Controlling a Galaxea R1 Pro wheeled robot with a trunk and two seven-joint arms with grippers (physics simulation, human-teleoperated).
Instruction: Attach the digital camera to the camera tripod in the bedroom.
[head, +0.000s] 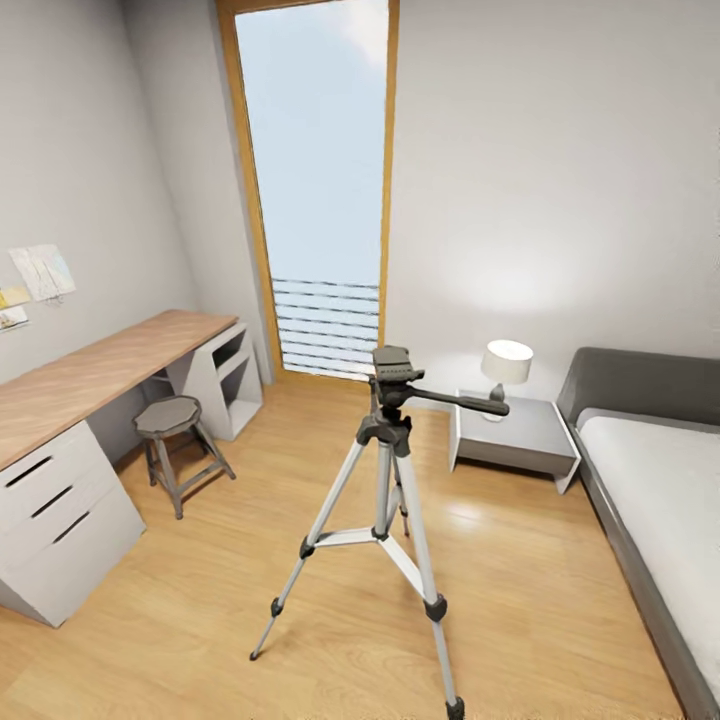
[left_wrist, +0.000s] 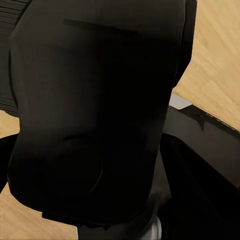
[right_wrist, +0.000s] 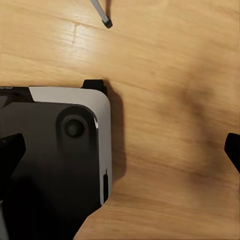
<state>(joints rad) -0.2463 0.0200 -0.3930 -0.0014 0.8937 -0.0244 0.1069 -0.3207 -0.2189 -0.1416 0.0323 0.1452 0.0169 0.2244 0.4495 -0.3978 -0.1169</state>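
camera tripod (head: 385, 480) stands on the plank floor (head: 520, 600); right jaws spread empty, left unclear

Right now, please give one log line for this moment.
place: bedroom | tripod: upright on floor, head bare | right tool: open, above floor | left tool: cannot tell

No legible text, brand, number or sign appears in any view. The pale paper sheets pinned to the grey wall (head: 42, 272) above the long wood-topped desk (head: 95, 372) carry faint coloured marks, too small and blurred to read. The black head of the silver-legged camera tripod (head: 392, 375) bears no readable marking. The wrist views present dark and white-edged surfaces without lettering.
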